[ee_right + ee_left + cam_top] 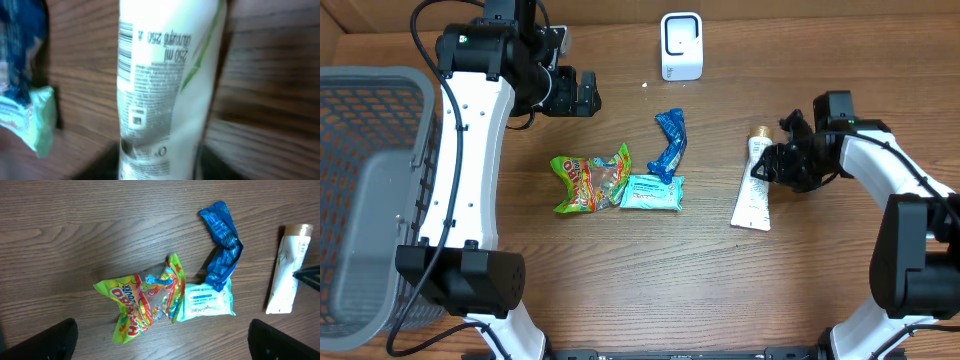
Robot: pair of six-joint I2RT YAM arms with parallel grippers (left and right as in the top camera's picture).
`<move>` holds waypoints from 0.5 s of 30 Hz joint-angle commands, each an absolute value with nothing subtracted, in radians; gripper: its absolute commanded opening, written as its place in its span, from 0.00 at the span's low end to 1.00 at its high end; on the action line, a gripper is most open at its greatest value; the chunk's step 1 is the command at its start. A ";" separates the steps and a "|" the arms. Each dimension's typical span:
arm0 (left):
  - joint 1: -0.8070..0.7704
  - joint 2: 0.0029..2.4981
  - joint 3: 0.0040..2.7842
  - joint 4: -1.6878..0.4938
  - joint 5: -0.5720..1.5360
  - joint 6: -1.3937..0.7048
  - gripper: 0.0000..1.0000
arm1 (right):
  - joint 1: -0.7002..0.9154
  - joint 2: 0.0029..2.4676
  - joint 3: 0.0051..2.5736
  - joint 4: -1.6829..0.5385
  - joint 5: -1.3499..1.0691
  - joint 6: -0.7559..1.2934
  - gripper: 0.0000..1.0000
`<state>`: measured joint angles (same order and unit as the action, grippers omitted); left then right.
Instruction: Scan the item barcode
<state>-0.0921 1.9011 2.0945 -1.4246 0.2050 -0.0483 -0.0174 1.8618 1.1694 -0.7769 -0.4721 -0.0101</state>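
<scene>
So far: nothing in view suggests a scan has happened; my judgement is that the task is at the pick-up step, with 0 items at the scanner.
Tube: the white tube (752, 190) lies flat on the counter (650, 290), gold cap toward the far edge, well apart from the scanner.
Barcode: the barcode (125, 42) shows on the printed face of the tube in the right wrist view, along with small print.
Right tool: the right tool (767, 168) is down at the tube's cap half, touching or just beside it. I cannot tell whether its jaws have closed on the tube or only straddle it, because the close view is blurred.
Left tool: the left tool (582, 92) hangs above the far side of the counter with its jaws spread wide and holding nothing.
Scanner: the white scanner (681, 45) stands at the far edge, with nothing in front of it.
Other items: 3 lie together mid-counter: a candy bag (588, 182), a wipes pack (653, 192) and a blue wrapper (670, 140).
Basket: the grey basket (370, 90) sits at the left edge.
Left to do: secure the tube, lift it, turn the barcode to the scanner, and probably do the same for the other 3.
</scene>
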 commanded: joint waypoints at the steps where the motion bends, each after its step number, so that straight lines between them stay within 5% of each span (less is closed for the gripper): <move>1: -0.099 1.897 2.111 -1.425 0.202 -0.029 1.00 | -0.024 1.859 1.169 -0.756 -0.567 -0.050 0.09; 15: -0.099 1.897 2.111 -1.425 0.202 -0.029 1.00 | -0.028 1.859 1.299 -0.826 -0.655 -0.054 0.04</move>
